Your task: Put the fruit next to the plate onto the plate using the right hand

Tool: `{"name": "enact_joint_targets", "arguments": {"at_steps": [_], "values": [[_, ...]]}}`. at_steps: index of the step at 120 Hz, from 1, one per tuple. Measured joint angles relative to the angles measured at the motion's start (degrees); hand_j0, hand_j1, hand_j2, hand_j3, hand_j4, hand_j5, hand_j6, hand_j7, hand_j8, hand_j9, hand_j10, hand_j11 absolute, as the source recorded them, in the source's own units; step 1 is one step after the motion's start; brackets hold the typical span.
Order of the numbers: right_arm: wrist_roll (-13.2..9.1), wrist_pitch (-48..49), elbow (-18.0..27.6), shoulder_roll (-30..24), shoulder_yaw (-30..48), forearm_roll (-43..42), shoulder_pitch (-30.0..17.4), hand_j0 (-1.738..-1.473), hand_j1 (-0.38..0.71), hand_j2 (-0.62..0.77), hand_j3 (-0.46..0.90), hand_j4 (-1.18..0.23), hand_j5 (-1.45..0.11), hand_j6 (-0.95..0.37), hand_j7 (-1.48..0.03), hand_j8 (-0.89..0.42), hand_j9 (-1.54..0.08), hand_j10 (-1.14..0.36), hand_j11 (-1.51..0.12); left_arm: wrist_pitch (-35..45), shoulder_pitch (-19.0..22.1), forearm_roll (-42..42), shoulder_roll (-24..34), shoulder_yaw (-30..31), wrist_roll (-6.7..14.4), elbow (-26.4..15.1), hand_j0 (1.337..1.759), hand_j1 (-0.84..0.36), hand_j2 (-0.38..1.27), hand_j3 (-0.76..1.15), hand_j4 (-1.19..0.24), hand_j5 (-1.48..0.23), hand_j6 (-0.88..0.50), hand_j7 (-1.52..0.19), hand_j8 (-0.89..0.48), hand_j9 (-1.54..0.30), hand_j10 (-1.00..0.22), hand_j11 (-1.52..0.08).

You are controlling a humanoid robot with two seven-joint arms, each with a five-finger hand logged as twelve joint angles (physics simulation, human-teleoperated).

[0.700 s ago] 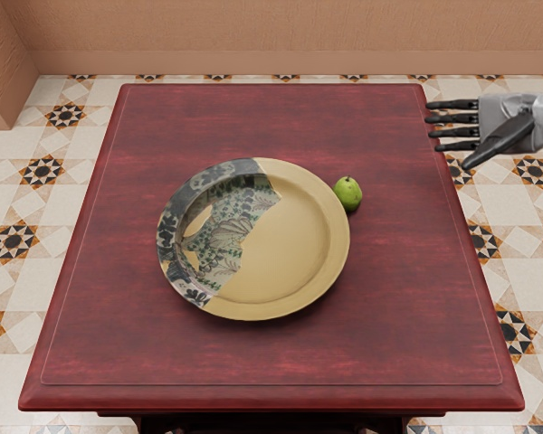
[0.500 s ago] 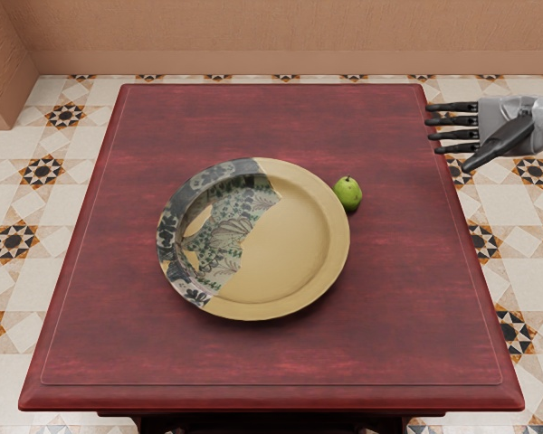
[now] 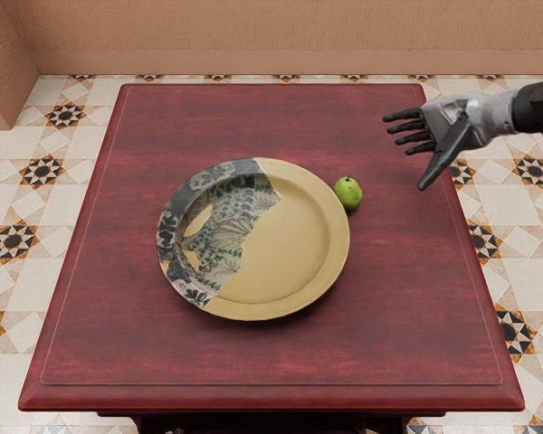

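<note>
a: okay, entry for this moment. where is the fruit?
b: on the table, not on the plate. it is small, green and roundish. it sits at about 2 o'clock from the plate's centre, just beside the rim. i cannot tell whether it touches the rim, since no clear gap shows between them.
a: and the plate?
b: round, shallow, mustard tan, near the middle of the table. a dark floral pattern covers the part from about 8 to 12 o'clock, with a ragged border against the plain tan.
a: right hand?
b: its arm comes in from the right edge, dark sleeve first, then a grey palm. the hand shows over the table's right edge near the far corner. that puts it at about 2 o'clock from the fruit and well apart from it.
a: state of the hand?
b: released. the four black fingers are spread and point toward 9 o'clock, and the thumb hangs toward 7 o'clock. it grasps nothing and touches neither fruit nor plate.
a: surroundings?
b: the table is dark red wood with a raised border. a patterned tile floor lies around it, and a plain tan wall stands at 12 o'clock.
</note>
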Motion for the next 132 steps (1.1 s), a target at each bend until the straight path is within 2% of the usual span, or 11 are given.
{"name": "enact_joint_targets", "arguments": {"at_steps": [24,59,74,98,114,132], "values": [[0.0,-0.05,-0.08,4.48,-0.29,-11.25,1.8,-1.658,-0.35,0.0,0.0,0.0,0.0,0.0,0.0,0.0,0.0,0.0,0.0,0.0,-0.53,0.0,0.0,0.0,0.01,0.0,1.658,0.33,0.0,0.0,-0.01,-0.02,-0.01,-0.02,-0.01,-0.02,-0.01,-0.02],[0.0,-5.32,0.23,10.57,-0.61,-27.87,2.3,-1.658,-0.35,0.0,0.0,0.0,0.0,0.0,0.0,0.0,0.0,0.0,0.0,0.0,-0.53,0.0,0.0,0.0,0.0,0.0,1.658,0.33,0.0,0.0,-0.01,-0.02,-0.01,-0.02,-0.01,-0.02,-0.01,-0.02],[0.0,-6.08,0.3,13.34,-0.77,-31.56,2.39,-1.658,-0.35,0.0,0.0,0.0,0.0,0.0,0.0,0.0,0.0,0.0,0.0,-0.01,-0.53,0.02,0.0,0.05,0.0,0.0,1.658,0.33,0.0,0.0,-0.01,-0.02,-0.01,-0.02,-0.01,-0.02,-0.01,-0.02],[0.0,-13.81,0.38,16.97,-2.39,-40.87,2.2,-1.658,-0.35,0.0,0.0,0.0,0.0,0.0,0.0,0.0,0.0,0.0,0.0,0.0,-0.53,0.07,0.0,0.08,0.0,0.0,1.658,0.33,0.0,0.0,-0.01,-0.02,-0.01,-0.02,-0.01,-0.02,-0.01,-0.02],[0.0,-18.02,0.42,18.85,-3.62,-43.32,2.27,-1.658,-0.35,0.0,0.0,0.0,0.0,0.0,0.0,0.0,0.0,0.0,0.0,-0.01,-0.53,0.08,0.0,0.09,0.01,0.0,1.658,0.33,0.0,0.0,-0.01,-0.02,-0.01,-0.02,-0.01,-0.02,-0.01,-0.02],[0.0,-18.02,0.72,19.69,-4.11,-40.87,2.53,-1.658,-0.35,0.0,0.0,0.0,0.0,0.0,0.0,0.0,0.0,0.0,0.0,-0.01,-0.53,0.08,0.0,0.19,0.0,0.06,1.658,0.33,0.0,0.0,-0.01,-0.02,-0.01,-0.02,-0.01,-0.02,-0.01,-0.02]]}}
